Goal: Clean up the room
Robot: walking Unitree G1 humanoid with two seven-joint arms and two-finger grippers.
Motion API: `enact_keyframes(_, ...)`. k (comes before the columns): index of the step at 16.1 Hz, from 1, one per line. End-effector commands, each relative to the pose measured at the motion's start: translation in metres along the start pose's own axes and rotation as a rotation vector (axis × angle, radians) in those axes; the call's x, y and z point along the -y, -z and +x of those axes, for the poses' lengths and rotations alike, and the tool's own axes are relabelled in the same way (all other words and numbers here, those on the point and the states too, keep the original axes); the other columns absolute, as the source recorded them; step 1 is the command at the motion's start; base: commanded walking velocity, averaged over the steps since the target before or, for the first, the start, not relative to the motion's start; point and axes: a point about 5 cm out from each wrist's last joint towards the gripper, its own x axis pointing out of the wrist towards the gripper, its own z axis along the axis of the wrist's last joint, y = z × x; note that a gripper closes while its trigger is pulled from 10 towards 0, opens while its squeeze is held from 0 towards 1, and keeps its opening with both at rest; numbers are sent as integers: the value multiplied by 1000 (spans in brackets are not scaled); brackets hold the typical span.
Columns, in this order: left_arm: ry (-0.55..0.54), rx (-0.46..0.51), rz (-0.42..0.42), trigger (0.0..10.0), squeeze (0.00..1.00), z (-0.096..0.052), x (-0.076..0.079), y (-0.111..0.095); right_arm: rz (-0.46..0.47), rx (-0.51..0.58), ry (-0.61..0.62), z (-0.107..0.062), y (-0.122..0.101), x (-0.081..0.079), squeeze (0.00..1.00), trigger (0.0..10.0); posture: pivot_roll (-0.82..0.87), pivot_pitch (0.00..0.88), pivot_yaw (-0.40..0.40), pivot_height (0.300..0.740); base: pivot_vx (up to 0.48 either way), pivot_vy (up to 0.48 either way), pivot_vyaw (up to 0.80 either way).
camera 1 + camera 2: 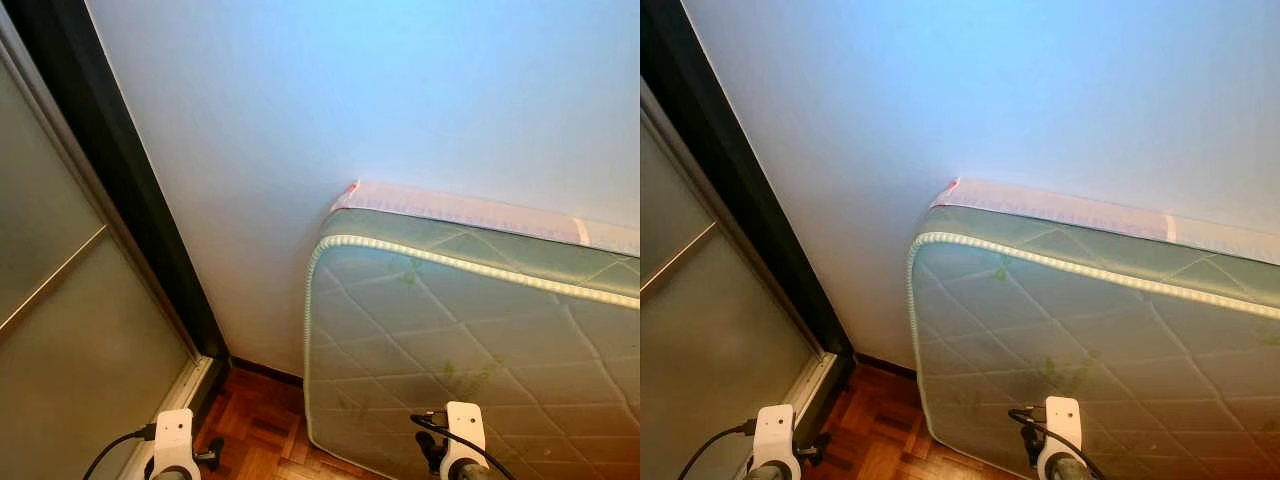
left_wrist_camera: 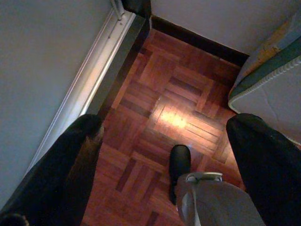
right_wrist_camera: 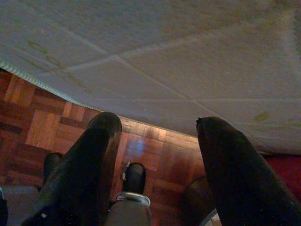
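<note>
Robot body: white wrist units, black fingers, grey legs.
Each white wrist housing (image 1: 173, 432) carries a black cable (image 1: 120, 443). The left gripper (image 2: 164, 136) and right gripper (image 3: 157, 123) have broad, rounded, matte black fingers. Light grey leg (image 2: 216, 202), black foot (image 2: 180, 162).

Mattress (image 1: 480, 340): quilted cloth, matt, pale green, corded edge. Floor (image 2: 174, 108): wood parquet, glossy, reflecting light. Wall (image 1: 350, 90): smooth, matt. Sliding door (image 1: 60, 330): possibly frosted glass, dark frame.
</note>
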Motion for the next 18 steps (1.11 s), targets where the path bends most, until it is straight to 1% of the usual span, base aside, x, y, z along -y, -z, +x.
enact_keyframes(1,153,-39,8,10000,0,11,14,-30,77,15,-59,5,-29,10,0,10000,211,0,-77,740,0,0,0)
enact_keyframes(8,161,-46,31,10000,0,11,14,-27,89,8,-55,4,-26,12,0,10000,214,0,-70,740,0,0,0)
enact_keyframes(10,163,-47,30,10000,0,10,14,-27,72,2,-60,4,-25,12,0,10000,214,0,-71,740,0,0,0)
enact_keyframes(18,161,-60,39,10000,0,9,13,-22,66,1,-68,4,-24,12,0,10000,211,0,-66,740,0,0,0)
